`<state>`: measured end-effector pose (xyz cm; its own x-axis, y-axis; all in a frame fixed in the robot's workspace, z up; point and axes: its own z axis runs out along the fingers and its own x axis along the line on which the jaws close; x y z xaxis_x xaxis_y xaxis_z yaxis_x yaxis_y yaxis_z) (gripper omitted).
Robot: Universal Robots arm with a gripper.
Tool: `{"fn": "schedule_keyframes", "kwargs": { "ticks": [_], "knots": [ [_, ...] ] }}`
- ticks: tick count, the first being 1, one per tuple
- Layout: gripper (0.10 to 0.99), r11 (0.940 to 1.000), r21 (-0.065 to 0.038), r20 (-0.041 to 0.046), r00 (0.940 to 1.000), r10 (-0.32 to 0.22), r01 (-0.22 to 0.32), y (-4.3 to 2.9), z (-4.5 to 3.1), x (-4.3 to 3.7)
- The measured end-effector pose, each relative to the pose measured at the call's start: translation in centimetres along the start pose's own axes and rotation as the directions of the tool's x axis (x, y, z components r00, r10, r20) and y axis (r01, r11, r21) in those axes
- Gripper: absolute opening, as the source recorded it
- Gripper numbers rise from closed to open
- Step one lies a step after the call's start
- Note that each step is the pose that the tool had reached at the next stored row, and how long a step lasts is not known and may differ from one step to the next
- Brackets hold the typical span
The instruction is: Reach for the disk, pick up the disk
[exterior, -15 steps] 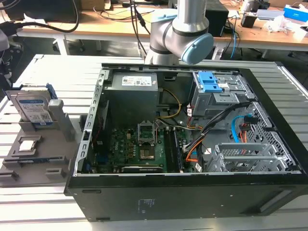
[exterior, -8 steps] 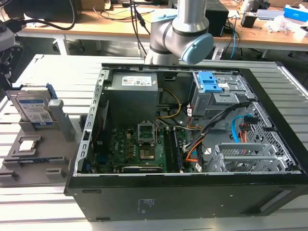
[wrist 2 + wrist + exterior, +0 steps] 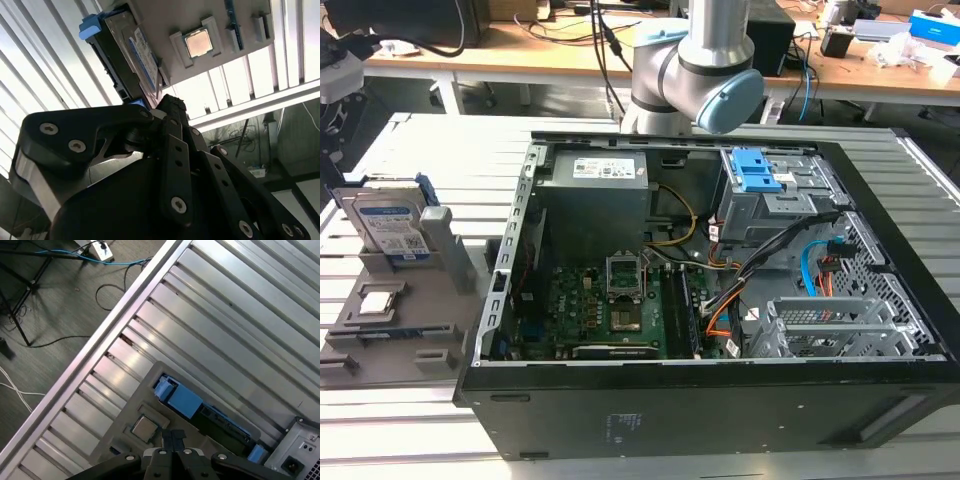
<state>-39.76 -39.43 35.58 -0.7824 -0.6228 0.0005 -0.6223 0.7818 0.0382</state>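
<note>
The disk is a silver drive with a white-and-blue label. It stands on edge in a grey holder on the table, at the exterior view's left of the open computer case. Its blue side bracket shows in both wrist views. In the first wrist view I look down on the disk edge-on, well below my gripper. My gripper is shut with nothing in it and hangs clear of the disk.
A small square chip lies in the grey holder beside the disk. The open black computer case fills the middle of the slatted metal table. The table's edge and cables on the floor lie beyond.
</note>
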Motion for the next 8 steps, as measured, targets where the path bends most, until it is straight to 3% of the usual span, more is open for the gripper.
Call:
{"fn": "schedule_keyframes", "kwargs": {
  "ticks": [8],
  "knots": [
    [0.106, 0.9941, 0.0, -0.0042, 0.9941, -0.108, 0.108, 0.0, 0.0, 0.0]
  ]
}}
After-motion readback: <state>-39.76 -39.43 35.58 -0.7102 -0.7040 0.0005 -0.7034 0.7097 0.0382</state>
